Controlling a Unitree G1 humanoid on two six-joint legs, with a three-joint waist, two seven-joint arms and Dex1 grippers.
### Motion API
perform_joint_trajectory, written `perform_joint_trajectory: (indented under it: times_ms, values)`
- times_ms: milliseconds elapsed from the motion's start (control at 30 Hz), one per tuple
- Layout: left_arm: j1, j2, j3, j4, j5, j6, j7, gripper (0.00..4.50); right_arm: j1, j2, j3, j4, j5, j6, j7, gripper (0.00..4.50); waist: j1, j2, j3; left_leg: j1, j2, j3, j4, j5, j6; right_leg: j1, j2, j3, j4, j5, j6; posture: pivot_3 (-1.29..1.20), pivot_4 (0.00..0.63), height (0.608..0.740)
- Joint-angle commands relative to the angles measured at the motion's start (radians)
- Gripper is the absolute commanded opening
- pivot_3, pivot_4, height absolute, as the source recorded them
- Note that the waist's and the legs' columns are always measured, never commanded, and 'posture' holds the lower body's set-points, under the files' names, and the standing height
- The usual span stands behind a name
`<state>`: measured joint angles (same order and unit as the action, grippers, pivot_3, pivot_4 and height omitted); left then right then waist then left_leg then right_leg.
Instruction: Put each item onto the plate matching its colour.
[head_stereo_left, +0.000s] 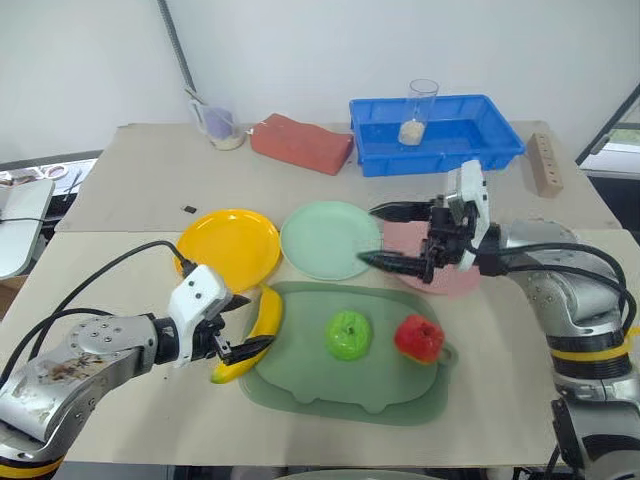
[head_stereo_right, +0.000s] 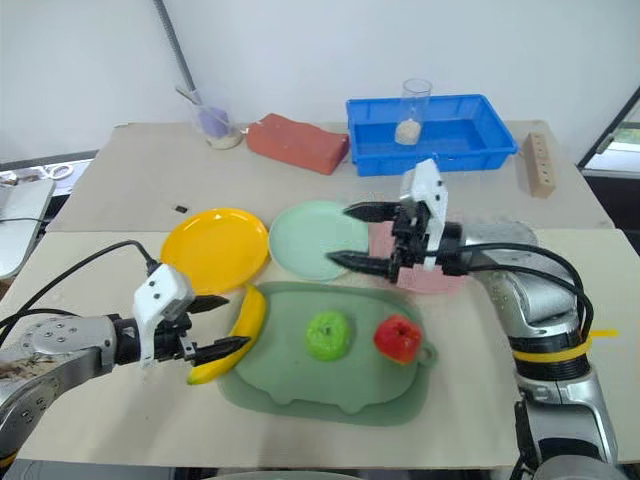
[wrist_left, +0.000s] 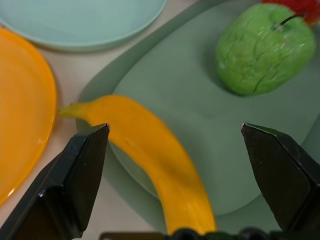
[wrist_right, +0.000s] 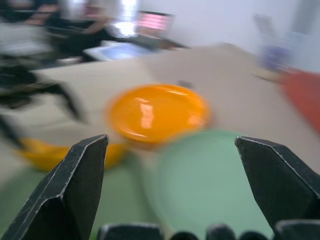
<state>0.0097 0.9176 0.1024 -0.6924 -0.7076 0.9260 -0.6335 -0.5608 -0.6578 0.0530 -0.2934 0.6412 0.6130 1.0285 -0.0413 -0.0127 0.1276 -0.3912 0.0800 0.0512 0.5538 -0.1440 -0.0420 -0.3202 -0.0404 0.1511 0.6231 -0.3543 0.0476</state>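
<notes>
On the bench (head_stereo_left: 120, 180), papered in tan, a dull-green tray (head_stereo_left: 330, 395) lies nearest the robot. Banana (head_stereo_left: 262, 325) rests along the tray's left edge, partly on the rim and partly over the paper, curving toward the yellow plate (head_stereo_left: 230, 245). Green apple (head_stereo_left: 349, 334) sits upright near the tray's middle; red apple (head_stereo_left: 419, 339) just beside it toward the right, close to the tray's handle tab.

Beyond the tray, three plates in a row — yellow at left, mint-green plate (head_stereo_left: 328, 238) in the middle, the two nearly touching, and pink plate (head_stereo_left: 440, 278) at right, largely hidden behind the right arm. All three plates carry nothing.

Left pincer (head_stereo_left: 240, 325) — jaws spread wide, empty, low over the banana's middle; the left wrist view shows the fruit running between the two fingers without either touching it. Right pincer (head_stereo_left: 395, 238) held above the bench over the gap between mint-green and pink plates, pointing toward the robot's left, jaws spread wide, empty.

Far side: blue bin (head_stereo_left: 440, 135) with a clear glass (head_stereo_left: 420, 110) standing in it, a brick-red block (head_stereo_left: 300, 143), a small measuring cup (head_stereo_left: 222, 128), a wooden block (head_stereo_left: 545, 165) with holes at far right.
</notes>
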Motion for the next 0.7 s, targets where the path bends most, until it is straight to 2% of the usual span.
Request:
perform_joint_trajectory:
  times_ms: [33,233,333,467,533,700]
  values:
    - [-0.026,0.005,-0.054,-0.007,0.048,0.035,0.04,4.5,-0.037,0.001,0.019,-0.124,0.069,0.073,-0.001,4.49,0.001,-0.001,0.0,0.0,0.0,0.0,0.0,0.0,0.0,0.0,0.0,0.0,-0.001,0.0,-0.001,0.0,0.15,0.74]
    - [-0.026,-0.018,-0.141,0.003,0.104,0.021,0.043,4.5,-0.078,0.017,0.042,-0.171,0.094,0.114,-0.01,4.49,0.001,-0.001,0.0,-0.002,0.0,0.0,-0.001,0.0,0.0,-0.002,-0.001,0.0,-0.003,0.0,-0.001,0.0,0.15,0.74]
    - [-0.025,-0.027,-0.154,0.006,0.12,0.019,0.04,3.65,-0.077,0.009,0.039,-0.204,0.108,0.126,-0.012,4.5,0.002,-0.001,0.0,-0.005,0.0,-0.001,-0.001,0.0,0.0,-0.005,-0.001,-0.001,-0.002,0.0,-0.002,0.0,0.15,0.74]
    - [-0.027,-0.04,-0.162,0.009,0.139,0.016,0.037,1.76,-0.077,0.008,0.024,-0.217,0.123,0.137,-0.025,4.5,0.002,-0.001,0.0,-0.007,0.0,-0.001,0.0,0.0,0.001,-0.007,-0.001,-0.002,-0.002,0.001,-0.002,0.0,0.15,0.74]
    - [-0.027,-0.045,-0.167,0.011,0.149,0.012,0.034,1.08,-0.077,0.011,0.021,-0.214,0.123,0.137,-0.028,4.5,0.002,-0.001,0.0,-0.007,0.0,-0.001,0.0,0.0,0.001,-0.007,-0.001,-0.002,-0.002,0.001,-0.002,0.0,0.15,0.74]
    - [-0.055,-0.057,-0.133,0.017,0.146,-0.025,-0.004,1.08,-0.08,0.008,0.026,-0.18,0.105,0.114,-0.021,4.5,0.003,-0.001,0.0,-0.007,0.0,-0.001,0.0,0.0,0.001,-0.007,-0.001,-0.002,-0.002,0.001,-0.002,0.0,0.15,0.74]
